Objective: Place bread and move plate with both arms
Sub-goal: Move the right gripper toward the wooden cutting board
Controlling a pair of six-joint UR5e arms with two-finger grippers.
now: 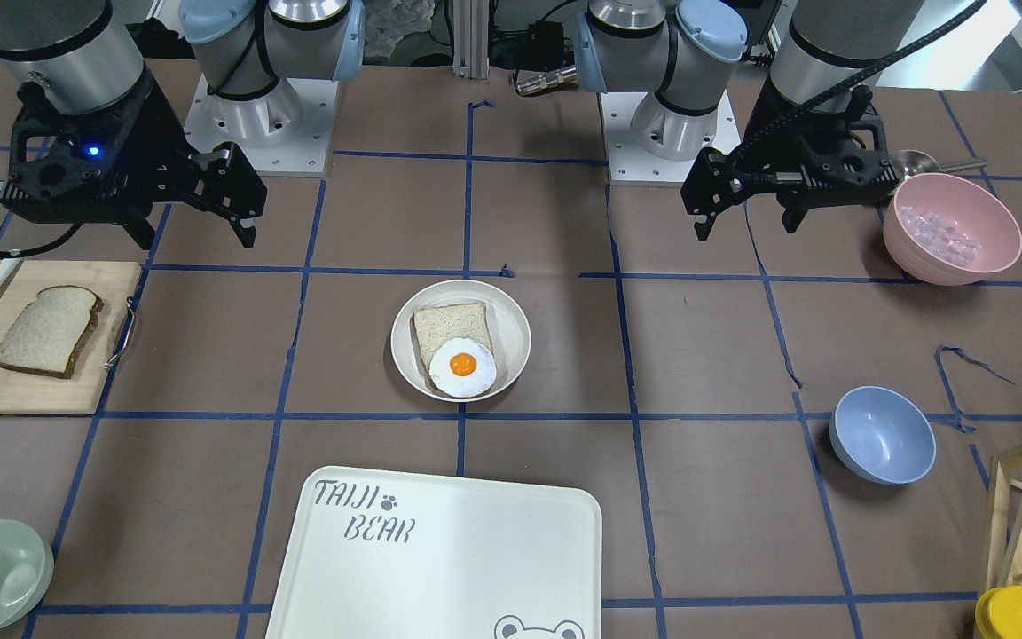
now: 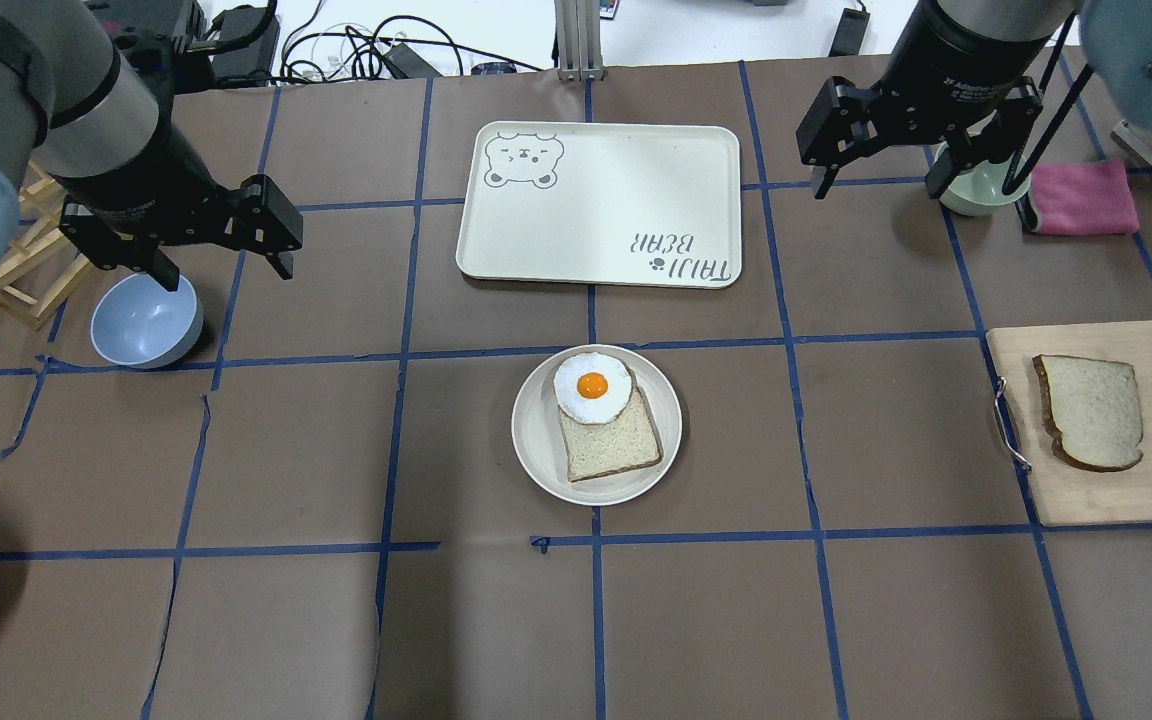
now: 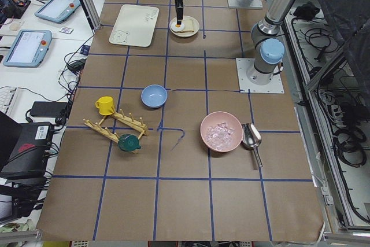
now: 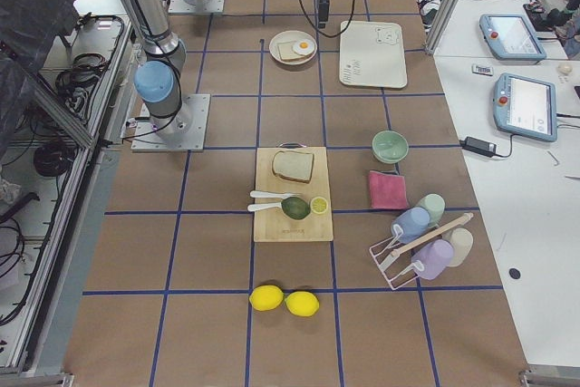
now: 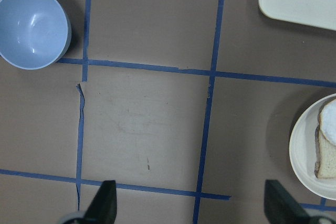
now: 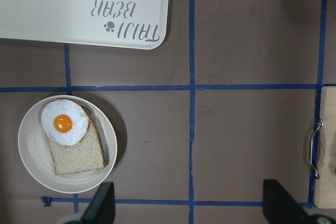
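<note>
The bread [image 2: 1091,410], a dark-crusted domed slice, lies on a wooden cutting board [image 2: 1106,485] at the table's right; it also shows in the front view [image 1: 48,330]. The plate [image 2: 534,440] sits mid-table and holds a squarer pale slice with a fried egg [image 2: 592,385] on it; its rim shows in both wrist views [image 6: 31,150] [image 5: 299,150]. My left gripper [image 2: 226,268] hovers open and empty beside the blue bowl, far left of the plate. My right gripper [image 2: 878,185] hovers open and empty beyond the plate, to its right, near the green bowl.
The white "TAIJI BEAR" tray [image 2: 601,200] lies beyond the plate. A blue bowl [image 2: 144,320] and a wooden rack [image 2: 31,270] are at the left. A pale green bowl [image 2: 976,190] and a pink cloth [image 2: 1081,197] are at the far right. A pink bowl of ice [image 1: 950,226] stands near the left arm.
</note>
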